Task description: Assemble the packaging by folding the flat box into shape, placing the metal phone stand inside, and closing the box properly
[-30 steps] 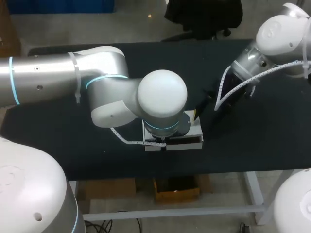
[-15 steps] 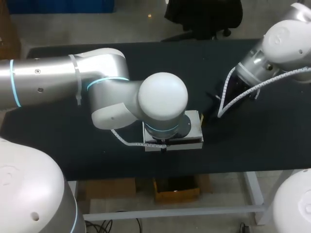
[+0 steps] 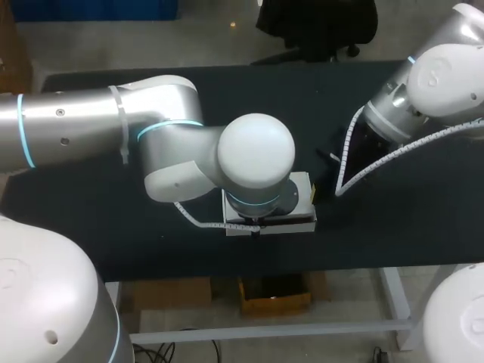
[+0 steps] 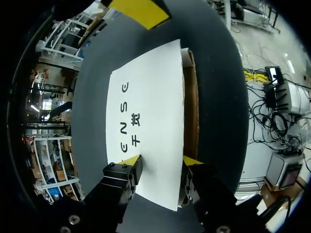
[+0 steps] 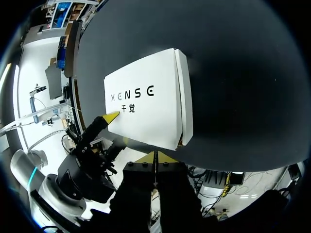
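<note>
Your left claw (image 4: 160, 161) sat spread open on the box (image 4: 146, 111) lid, near the table's (image 3: 393, 227) front edge, pressing down, I think, to hold it closed. Your right claw (image 5: 155, 158) was pinched tight on nothing, just beside the box.

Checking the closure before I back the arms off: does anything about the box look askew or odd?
Yes. The box lid is not flush. Along the edge beside the left gripper, a brown cardboard strip shows, so that side looks slightly open.
</note>
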Controlling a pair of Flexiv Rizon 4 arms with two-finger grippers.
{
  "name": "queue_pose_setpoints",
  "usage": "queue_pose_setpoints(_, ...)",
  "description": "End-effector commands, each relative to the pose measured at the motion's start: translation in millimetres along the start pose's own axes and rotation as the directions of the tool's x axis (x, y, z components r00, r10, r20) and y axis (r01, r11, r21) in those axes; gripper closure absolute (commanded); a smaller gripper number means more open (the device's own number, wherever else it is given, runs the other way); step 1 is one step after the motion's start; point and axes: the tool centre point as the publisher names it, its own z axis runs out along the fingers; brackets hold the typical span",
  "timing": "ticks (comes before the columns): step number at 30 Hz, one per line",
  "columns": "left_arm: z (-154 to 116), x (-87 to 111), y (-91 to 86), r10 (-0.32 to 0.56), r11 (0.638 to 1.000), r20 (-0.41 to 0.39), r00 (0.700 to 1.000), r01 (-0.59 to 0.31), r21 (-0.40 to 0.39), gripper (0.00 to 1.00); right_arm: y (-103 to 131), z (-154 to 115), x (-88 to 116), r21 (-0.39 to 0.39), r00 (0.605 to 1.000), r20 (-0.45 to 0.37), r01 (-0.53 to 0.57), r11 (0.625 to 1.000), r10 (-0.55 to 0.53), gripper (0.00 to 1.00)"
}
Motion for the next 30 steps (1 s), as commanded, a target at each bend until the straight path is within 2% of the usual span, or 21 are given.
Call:
queue_pose_setpoints(1,0.3,1.5,-3.5,0.001,1.000,0.005,1.000,-0.001,-0.005,0.52,5.1,9.2,0.9,0.010,1.000,0.006,-0.002,1.000,0.002,1.00)
queue_pose_setpoints(26,-5.8,3.4,-0.1,0.012,1.000,0.003,1.000,-0.012,0.018,0.51,18.1,24.7,-9.5,0.050,1.000,0.000,-0.025,0.998,0.025,1.00)
queue_pose_setpoints(30,-10.4,5.0,0.9,0.016,1.000,0.011,1.000,-0.016,0.025,0.46,18.9,25.7,-8.8,0.051,1.000,0.000,-0.026,0.998,0.026,1.00)
